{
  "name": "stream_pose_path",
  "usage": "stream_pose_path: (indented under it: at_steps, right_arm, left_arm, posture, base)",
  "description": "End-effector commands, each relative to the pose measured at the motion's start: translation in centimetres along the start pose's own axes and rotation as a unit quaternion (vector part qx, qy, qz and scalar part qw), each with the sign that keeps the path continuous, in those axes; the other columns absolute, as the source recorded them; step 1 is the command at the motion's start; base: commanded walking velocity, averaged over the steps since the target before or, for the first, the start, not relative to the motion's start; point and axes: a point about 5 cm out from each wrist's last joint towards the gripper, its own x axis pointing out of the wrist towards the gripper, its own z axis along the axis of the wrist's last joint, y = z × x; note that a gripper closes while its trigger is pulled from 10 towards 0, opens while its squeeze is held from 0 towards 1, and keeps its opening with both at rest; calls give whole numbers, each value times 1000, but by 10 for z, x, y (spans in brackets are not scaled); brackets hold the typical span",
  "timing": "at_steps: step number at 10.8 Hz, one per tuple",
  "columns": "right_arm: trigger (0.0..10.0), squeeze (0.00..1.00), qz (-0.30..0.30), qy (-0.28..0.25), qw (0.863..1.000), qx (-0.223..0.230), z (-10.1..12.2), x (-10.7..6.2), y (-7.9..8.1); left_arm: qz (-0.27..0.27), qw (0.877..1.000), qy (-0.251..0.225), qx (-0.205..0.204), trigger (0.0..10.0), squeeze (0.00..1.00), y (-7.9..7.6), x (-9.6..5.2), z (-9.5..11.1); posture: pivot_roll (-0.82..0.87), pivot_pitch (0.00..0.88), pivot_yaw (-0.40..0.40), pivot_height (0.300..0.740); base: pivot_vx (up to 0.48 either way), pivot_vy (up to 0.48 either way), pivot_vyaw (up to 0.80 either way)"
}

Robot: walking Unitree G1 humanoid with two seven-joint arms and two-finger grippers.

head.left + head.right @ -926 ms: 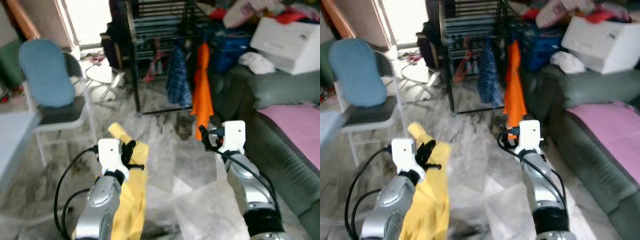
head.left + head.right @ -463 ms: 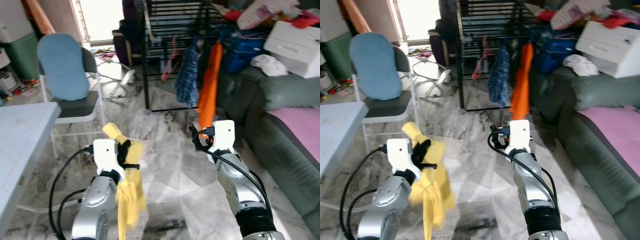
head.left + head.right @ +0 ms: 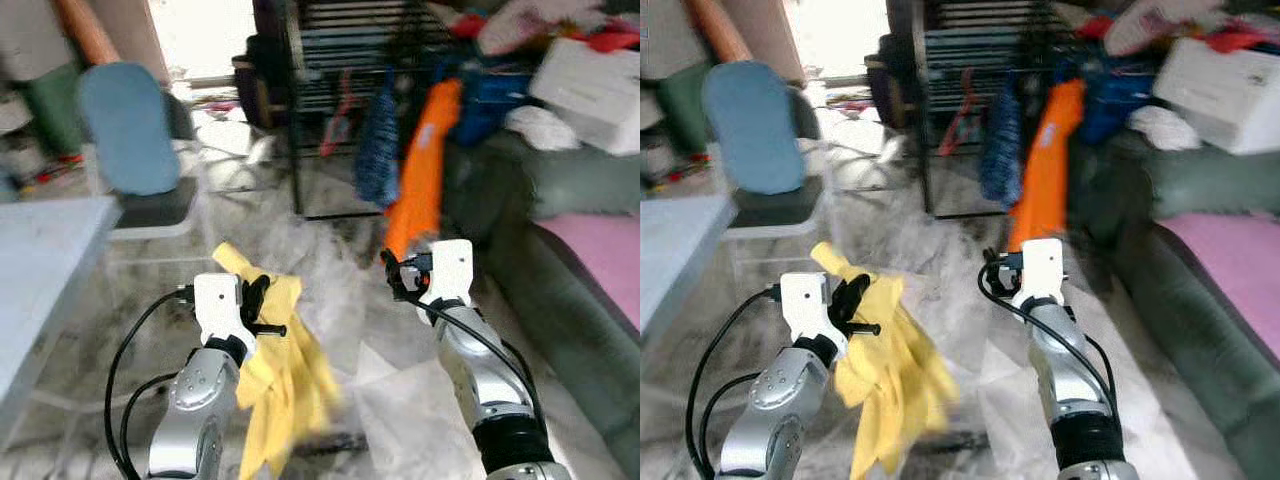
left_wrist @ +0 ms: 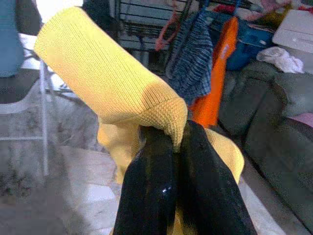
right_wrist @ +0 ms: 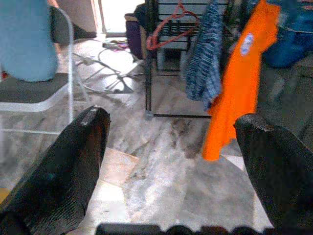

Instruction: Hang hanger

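Moved: yellow garment [image 3: 283, 372] now swings to the right, flaring toward lower centre; whole view shifted and blurred, so camera moved
Left claw [image 4: 178, 147]: pinched on the garment's knit edge
Right claw [image 5: 171, 147]: wide, holding nothing
Drying rack [image 3: 345, 60]: upper centre, well apart; hanging not yet done

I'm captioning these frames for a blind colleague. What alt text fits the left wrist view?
The left hand, its two black fingers shut, pinches a yellow knit garment that folds over the fingertips. Beyond it, a blue patterned garment and an orange shirt hang on a black rack, beside a grey-green sofa.
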Motion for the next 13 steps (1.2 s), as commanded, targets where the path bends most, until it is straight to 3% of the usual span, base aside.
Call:
stream_pose_path:
  at_steps: [1, 9, 13]
  right_arm:
    - [10000, 0, 5, -12, 1000, -1, 5, 0, 2]
    - [10000, 0, 0, -6, 1000, 3, 3, -2, 1]
    - [10000, 0, -1, -4, 1000, 4, 2, -2, 1]
  left_arm:
    - [0, 1000, -30, 7, 10000, 0, 0, 2, 13]
    - [-4, 1000, -24, -1, 10000, 0, -4, 1, 9]
    - [-7, 1000, -16, -3, 10000, 0, -4, 3, 5]
  posture:
    - [-39, 0, 46, 740]
    - [-48, 0, 44, 740]
    - [-53, 0, 48, 740]
  base:
    - [398, 0, 0]
    - [449, 0, 0]
    - [386, 284, -431]
